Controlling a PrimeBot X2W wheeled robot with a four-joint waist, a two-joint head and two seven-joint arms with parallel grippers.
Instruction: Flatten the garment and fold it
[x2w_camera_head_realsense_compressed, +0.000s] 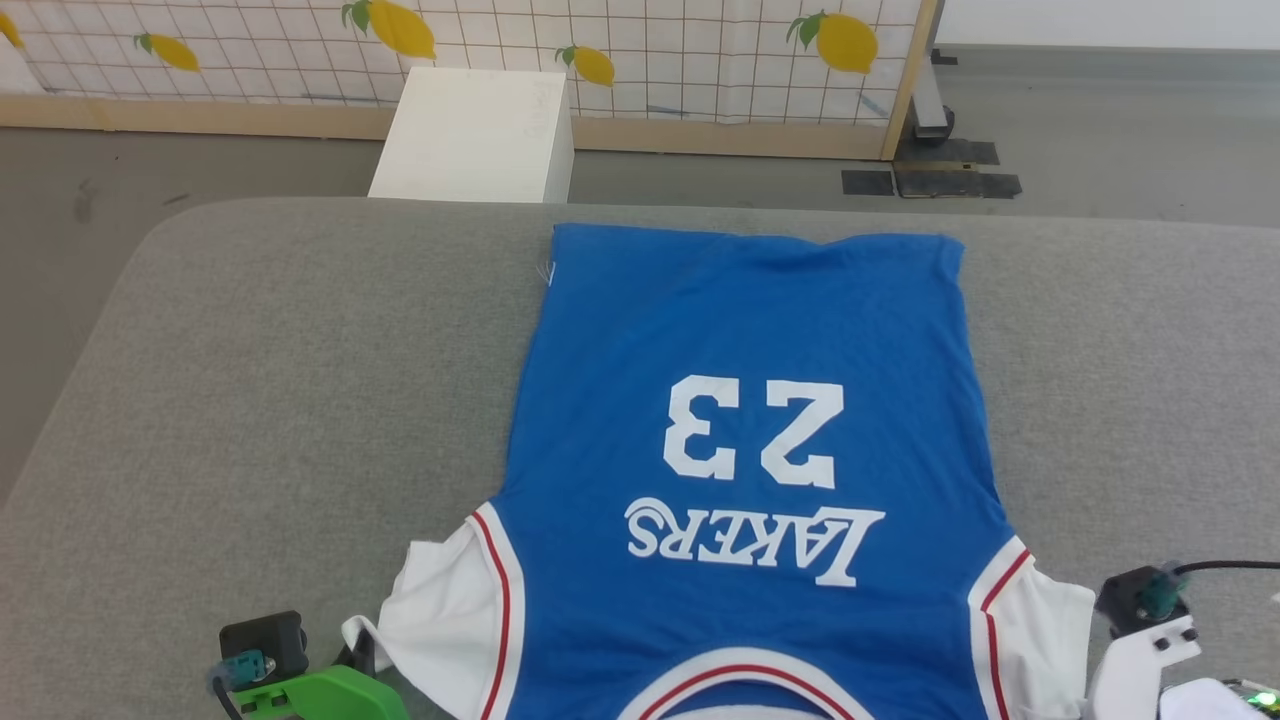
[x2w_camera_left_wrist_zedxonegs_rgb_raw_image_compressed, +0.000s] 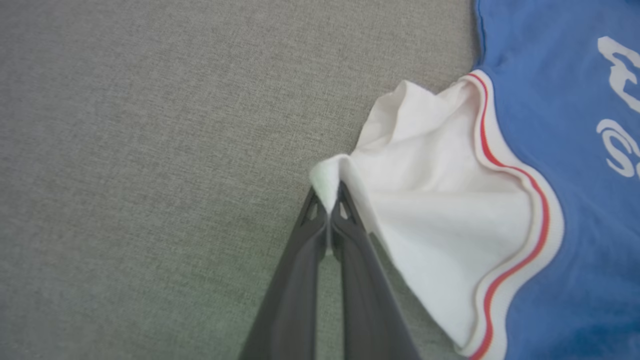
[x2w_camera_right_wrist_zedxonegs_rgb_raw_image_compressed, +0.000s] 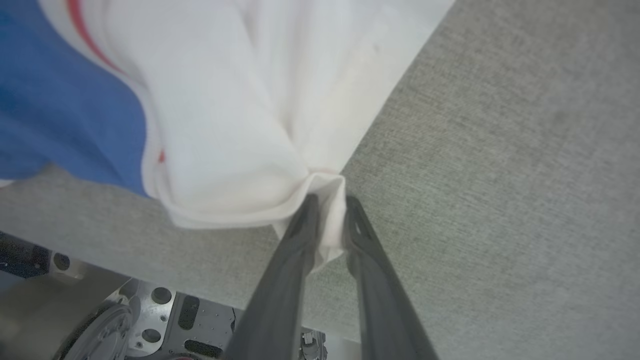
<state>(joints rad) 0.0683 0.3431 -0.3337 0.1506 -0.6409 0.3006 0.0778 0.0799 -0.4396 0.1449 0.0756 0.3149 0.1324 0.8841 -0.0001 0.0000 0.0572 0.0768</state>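
Royal-blue jersey T-shirt (x2w_camera_head_realsense_compressed: 750, 420) spread print-up on grey fabric-covered table (x2w_camera_head_realsense_compressed: 250, 400), collar nearest; soft, light, quick to wrinkle, with open room on both sides. From left wrist: left gripper (x2w_camera_left_wrist_zedxonegs_rgb_raw_image_compressed: 327, 197) pinched tight on white sleeve (x2w_camera_left_wrist_zedxonegs_rgb_raw_image_compressed: 430, 210) tip, a sound hold. From right wrist: right gripper (x2w_camera_right_wrist_zedxonegs_rgb_raw_image_compressed: 327, 205) fingers slightly parted around other sleeve (x2w_camera_right_wrist_zedxonegs_rgb_raw_image_compressed: 240, 100) hem near table's edge; gripped or loose, cannot tell.

The royal-blue jersey T-shirt (x2w_camera_head_realsense_compressed: 745, 330) lies flat on the grey cloth-covered bench (x2w_camera_head_realsense_compressed: 250, 400), hem near its far edge, collar at its near edge.
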